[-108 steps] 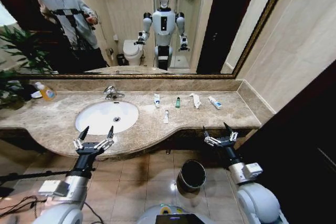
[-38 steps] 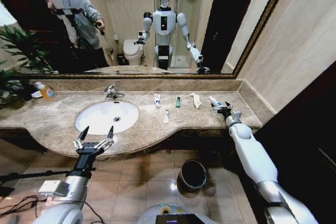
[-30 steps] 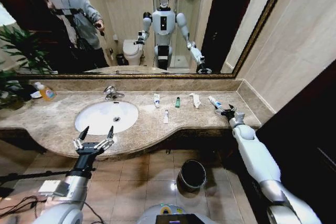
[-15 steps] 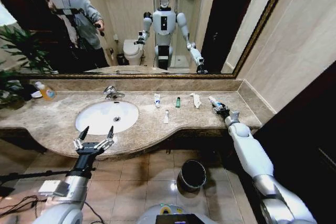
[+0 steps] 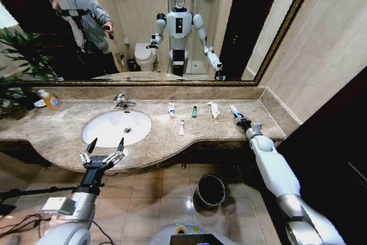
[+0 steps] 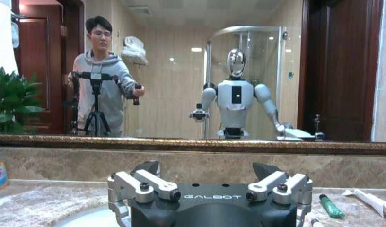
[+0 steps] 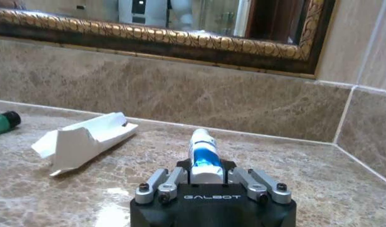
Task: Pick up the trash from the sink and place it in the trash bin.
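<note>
five trash items (image 5: pixel 182 127), one bin (image 5: pixel 209 190)

The right gripper (image 7: pixel 209 182) hides the lower end of the white-and-blue tube (image 7: pixel 203 150); the small green bottle (image 7: pixel 2 122) is cut off at the frame edge.

- A wide mirror (image 5: pixel 132 21) in an ornate gilded frame (image 5: pixel 284 30) fills the wall above the counter.
- The mottled beige-brown marble countertop (image 5: pixel 229 129) has a low marble backsplash (image 5: pixel 172 92) behind it.
- Pale beige tiles (image 5: pixel 327 44) cover the side wall on the right.
- Glossy brown floor tiles (image 5: pixel 155 190) lie below the counter.
- A leafy green plant (image 5: pixel 23 55) stands at the far left.
- The mirror shows a white toilet (image 5: pixel 144 57), a glass shower enclosure (image 6: pixel 268 71) and a dark wooden door (image 6: pixel 41 71).
</note>
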Available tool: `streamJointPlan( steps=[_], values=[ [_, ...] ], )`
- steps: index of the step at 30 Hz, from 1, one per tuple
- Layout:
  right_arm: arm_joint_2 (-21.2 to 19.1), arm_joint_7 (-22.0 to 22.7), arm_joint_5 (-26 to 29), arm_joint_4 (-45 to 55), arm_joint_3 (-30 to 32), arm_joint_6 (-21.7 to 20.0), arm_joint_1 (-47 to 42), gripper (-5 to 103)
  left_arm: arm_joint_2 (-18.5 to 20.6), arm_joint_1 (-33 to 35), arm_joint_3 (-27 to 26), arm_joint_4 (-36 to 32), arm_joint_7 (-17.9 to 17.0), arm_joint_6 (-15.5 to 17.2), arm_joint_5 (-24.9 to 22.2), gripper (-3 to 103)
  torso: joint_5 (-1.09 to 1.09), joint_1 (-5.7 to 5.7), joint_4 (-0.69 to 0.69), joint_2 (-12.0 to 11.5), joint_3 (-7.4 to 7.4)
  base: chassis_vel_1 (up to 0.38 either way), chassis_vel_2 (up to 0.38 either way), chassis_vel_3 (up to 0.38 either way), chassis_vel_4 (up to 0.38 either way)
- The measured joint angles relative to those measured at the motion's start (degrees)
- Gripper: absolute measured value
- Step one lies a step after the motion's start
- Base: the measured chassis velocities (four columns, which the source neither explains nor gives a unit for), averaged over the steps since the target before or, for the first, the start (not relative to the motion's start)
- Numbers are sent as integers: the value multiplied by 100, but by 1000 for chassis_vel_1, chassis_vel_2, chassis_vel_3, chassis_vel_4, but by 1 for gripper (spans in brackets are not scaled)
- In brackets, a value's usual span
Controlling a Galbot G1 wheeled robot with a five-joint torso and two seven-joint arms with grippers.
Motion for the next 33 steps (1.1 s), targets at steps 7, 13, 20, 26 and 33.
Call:
streamJointPlan(
  steps=[7, 13, 20, 26, 33],
  values=[
    [-97, 348, 135, 1028, 326, 92, -936, 27, 0, 0, 0, 0, 0, 0, 0, 100, 0, 0, 0, 0, 0, 0, 0, 0, 0],
    [-94, 555, 390, 2227, 758, 101, -1916, 27, 1, 0, 1, 0, 2, 0, 0, 100, -2, -1, -1, 0, -1, 0, 0, 0, 0],
    [431, 612, 499, 3807, 1382, 219, -3358, 27, 0, -1, 0, 0, 0, 0, 0, 100, -2, -1, -3, 1, -2, 0, 0, 0, 0],
    [1111, 619, 296, 4725, 1394, 618, -4502, 27, 0, 0, 0, 0, 0, 0, 0, 100, -3, 0, 0, 1, -1, 0, 0, 0, 0],
    [1848, 572, -248, 4844, 1353, 1377, -5854, 27, 0, 0, 0, 0, 0, 0, 0, 100, -1, -1, -1, 1, -2, 0, 0, 0, 0]
  ],
)
